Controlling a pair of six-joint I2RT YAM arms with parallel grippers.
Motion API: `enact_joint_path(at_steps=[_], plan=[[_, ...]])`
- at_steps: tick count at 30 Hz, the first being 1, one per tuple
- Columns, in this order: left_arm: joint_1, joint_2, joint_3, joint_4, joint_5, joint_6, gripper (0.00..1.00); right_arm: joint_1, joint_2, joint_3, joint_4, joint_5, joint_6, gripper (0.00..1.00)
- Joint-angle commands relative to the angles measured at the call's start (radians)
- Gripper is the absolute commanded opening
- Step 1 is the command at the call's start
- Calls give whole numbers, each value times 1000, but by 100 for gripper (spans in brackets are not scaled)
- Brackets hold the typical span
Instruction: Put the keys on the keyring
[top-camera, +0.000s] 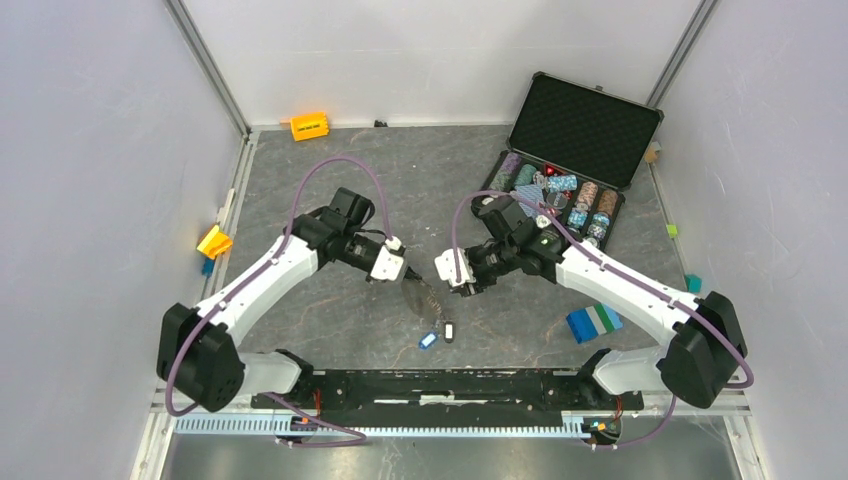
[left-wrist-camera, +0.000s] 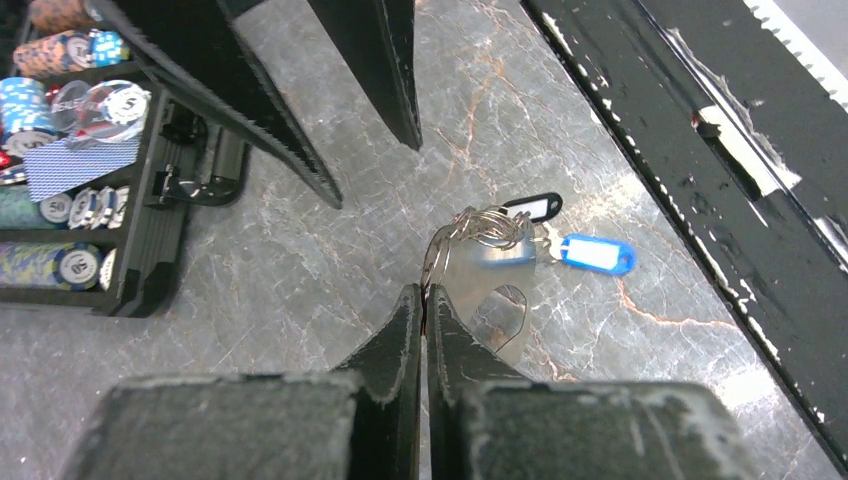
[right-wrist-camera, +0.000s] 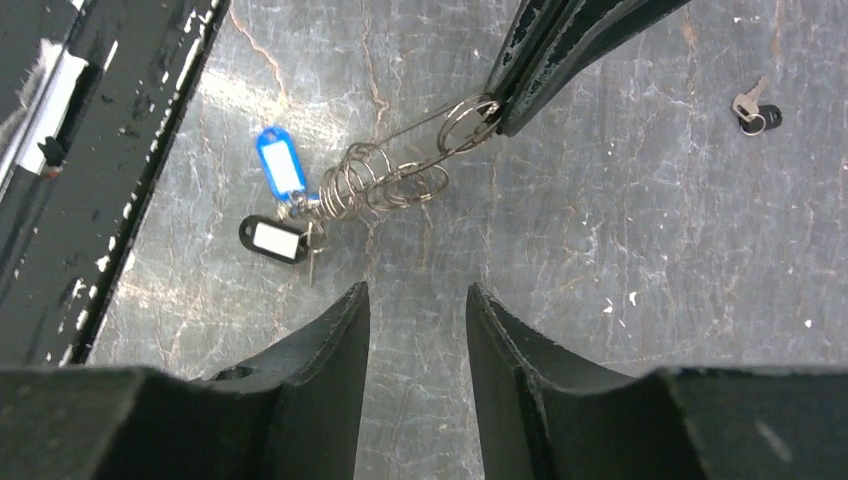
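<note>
My left gripper (top-camera: 405, 272) (left-wrist-camera: 427, 292) is shut on a wire loop of the keyring (top-camera: 421, 294) (left-wrist-camera: 478, 228), a chain of metal rings with a flat grey holed piece (left-wrist-camera: 492, 300). The chain (right-wrist-camera: 392, 180) sags from the left fingertips (right-wrist-camera: 530, 60) down to the table. At its low end lie the keys, with a blue tag (top-camera: 428, 340) (left-wrist-camera: 597, 253) (right-wrist-camera: 280, 170) and a black tag (top-camera: 449, 330) (left-wrist-camera: 530, 207) (right-wrist-camera: 272, 240). My right gripper (top-camera: 462, 272) (right-wrist-camera: 417, 295) stands open just right of the chain, holding nothing.
A loose small key with a black head (right-wrist-camera: 750, 110) lies apart on the table. The open poker chip case (top-camera: 575, 150) is at the back right. An orange block (top-camera: 309, 126), a yellow block (top-camera: 214, 241) and a blue-green block (top-camera: 594, 322) lie around. The black rail (top-camera: 450, 385) runs along the near edge.
</note>
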Motion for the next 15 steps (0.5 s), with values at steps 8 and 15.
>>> enact_joint_path(at_steps=[8, 15], plan=[[-5, -100, -95, 233, 20, -219, 2, 6, -58, -91, 219, -107, 155, 41], [-5, -116, -134, 295, 39, -251, 2, 18, -10, -74, 203, -164, 155, 41]])
